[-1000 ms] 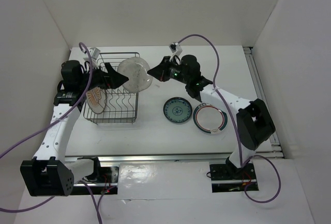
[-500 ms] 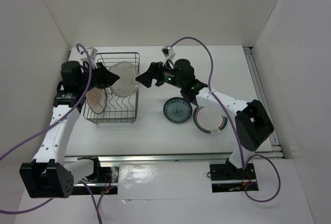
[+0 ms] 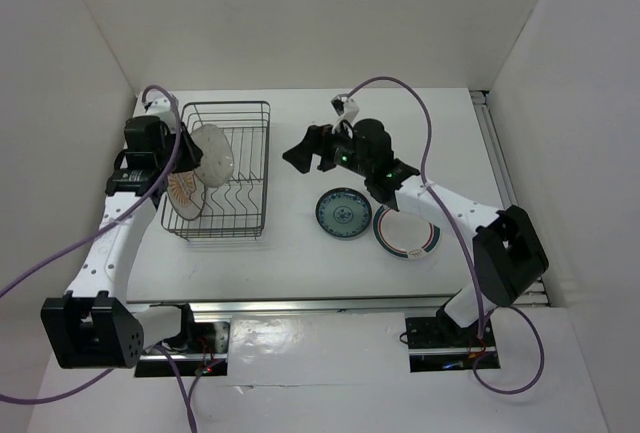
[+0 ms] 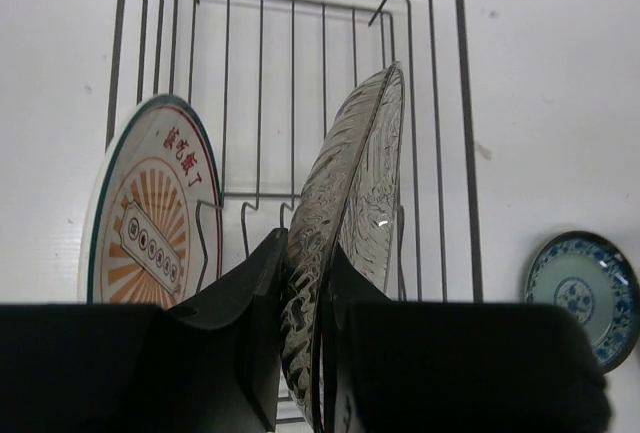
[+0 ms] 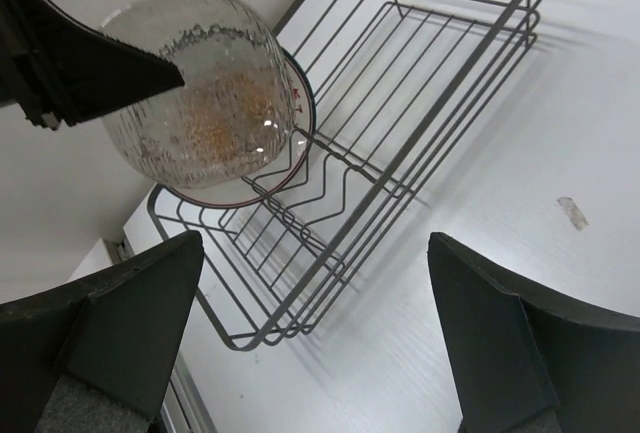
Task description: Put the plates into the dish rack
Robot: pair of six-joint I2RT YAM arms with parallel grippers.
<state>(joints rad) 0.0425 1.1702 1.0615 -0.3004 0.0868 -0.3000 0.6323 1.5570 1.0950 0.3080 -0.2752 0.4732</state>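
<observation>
My left gripper (image 3: 192, 153) (image 4: 305, 253) is shut on the left rim of the translucent grey plate (image 3: 213, 153) (image 4: 362, 168) (image 5: 200, 83), which it holds on edge above the dish rack (image 3: 232, 234) (image 4: 462, 103) (image 5: 450, 83). The white plate with the orange sunburst (image 3: 183, 193) (image 4: 150, 213) stands upright at the rack's left end. My right gripper (image 3: 300, 150) (image 5: 312, 253) is open and empty, just right of the rack. On the table to the right lie the teal-blue plate (image 3: 343, 212) (image 4: 582, 293) and the larger white plate with a green-and-red rim (image 3: 406, 230).
White walls close in the table on three sides. A metal rail (image 3: 500, 163) runs along its right edge. Purple cables (image 3: 405, 83) loop above both arms. A small mark (image 5: 573, 211) shows on the table near the rack.
The right gripper opened, let go of the grey plate and drew back to the right. The left gripper shut on the plate and carried it left over the rack, turning it on edge.
</observation>
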